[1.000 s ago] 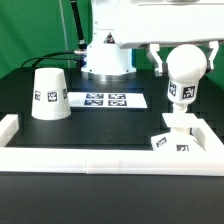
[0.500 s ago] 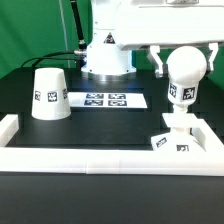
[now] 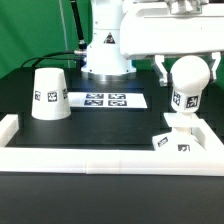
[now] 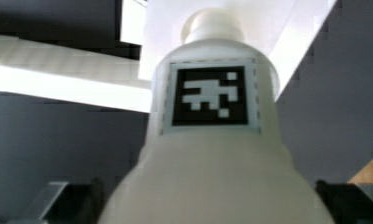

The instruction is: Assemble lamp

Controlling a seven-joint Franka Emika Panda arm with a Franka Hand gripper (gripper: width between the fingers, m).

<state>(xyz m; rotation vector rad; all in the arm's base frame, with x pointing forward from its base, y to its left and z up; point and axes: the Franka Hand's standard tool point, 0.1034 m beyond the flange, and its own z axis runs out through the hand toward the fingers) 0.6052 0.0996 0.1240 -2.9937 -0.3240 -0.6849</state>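
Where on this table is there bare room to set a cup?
The wide black stretch between the marker board and the front rail is free. The exterior view's right corner is crowded: base, with the bulb in the hand above it.

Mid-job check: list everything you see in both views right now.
shade: one, white, standing on the table at the exterior view's left
base: one, white, exterior view's right, by the front rail
bulb: one, white, upright, directly over the base
marker board: one, white, flat on the table between shade and bulb
rails: white, along the table's front and sides
table: one, black
arm: one, white, at the back
gripper: one, closed around the bulb's round head
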